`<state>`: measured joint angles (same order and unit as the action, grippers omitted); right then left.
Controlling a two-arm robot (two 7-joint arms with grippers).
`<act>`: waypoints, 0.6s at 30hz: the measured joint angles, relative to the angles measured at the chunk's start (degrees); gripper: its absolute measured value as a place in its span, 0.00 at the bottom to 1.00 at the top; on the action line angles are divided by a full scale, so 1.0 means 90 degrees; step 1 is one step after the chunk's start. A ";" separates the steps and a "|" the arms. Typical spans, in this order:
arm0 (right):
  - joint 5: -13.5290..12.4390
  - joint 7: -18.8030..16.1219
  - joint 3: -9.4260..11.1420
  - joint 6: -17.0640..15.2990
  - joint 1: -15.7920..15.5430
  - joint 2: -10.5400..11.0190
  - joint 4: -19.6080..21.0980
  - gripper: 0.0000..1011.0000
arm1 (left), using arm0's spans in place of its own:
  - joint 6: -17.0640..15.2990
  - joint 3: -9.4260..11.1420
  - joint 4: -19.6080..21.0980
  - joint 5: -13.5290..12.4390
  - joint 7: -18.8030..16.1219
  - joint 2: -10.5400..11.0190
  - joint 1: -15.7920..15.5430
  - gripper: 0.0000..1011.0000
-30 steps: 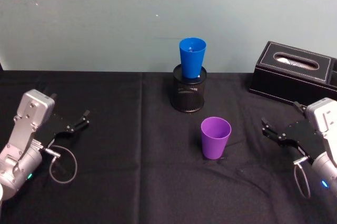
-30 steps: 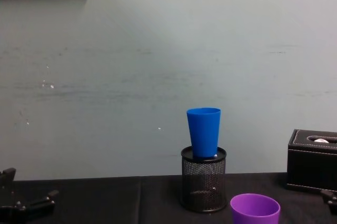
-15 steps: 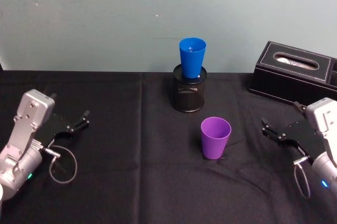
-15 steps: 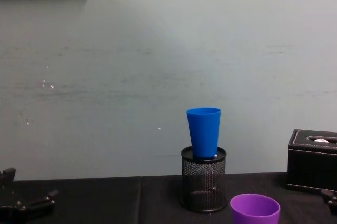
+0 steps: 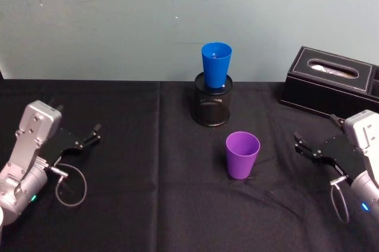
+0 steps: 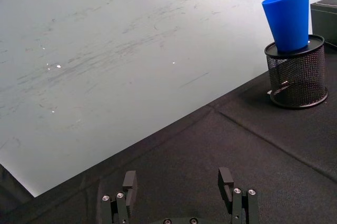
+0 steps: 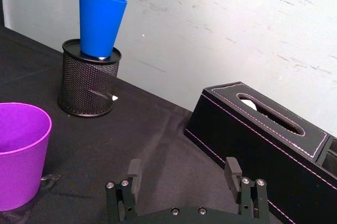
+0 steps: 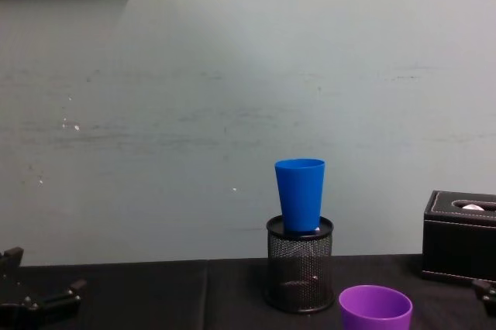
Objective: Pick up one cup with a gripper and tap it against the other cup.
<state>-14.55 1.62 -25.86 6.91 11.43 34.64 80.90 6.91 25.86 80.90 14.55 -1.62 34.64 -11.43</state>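
The right hand (image 7: 182,170), a black flat-plated claw, sits low over the right side of the black-clothed tabletop (image 5: 148,175) with its two long fingers spread apart and nothing between them. To its left, apart from the fingertips, the tapered purple plastic tumbler (image 5: 242,154) stands upright on the tabletop, mouth up. Farther off and a little left of that tumbler, the tall bright blue plastic tumbler (image 5: 215,65) stands upright on the closed top of a round black wire-mesh pen holder (image 5: 211,109). A black leather-look tissue box (image 5: 328,83) lies at the far right, beyond the right hand. The left hand (image 6: 177,177) rests low at the left side of the tabletop, fingers likewise spread and empty, well apart from both tumblers.
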 joint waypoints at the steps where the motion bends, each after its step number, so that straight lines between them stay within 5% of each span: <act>1: 0.0000 0.0000 0.0000 0.0000 0.0000 0.0000 0.0000 0.99 | 0.0000 0.0000 0.0000 0.0000 0.0000 0.0000 0.0000 1.00; 18: -0.0109 -0.0791 -0.0008 -0.0218 0.0063 -0.0214 -0.0001 0.99 | 0.0000 0.0000 0.0000 0.0000 0.0000 0.0000 0.0000 1.00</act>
<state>-15.52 -5.50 -25.93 4.94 12.00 32.71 80.89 6.90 25.86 80.90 14.55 -1.62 34.65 -11.43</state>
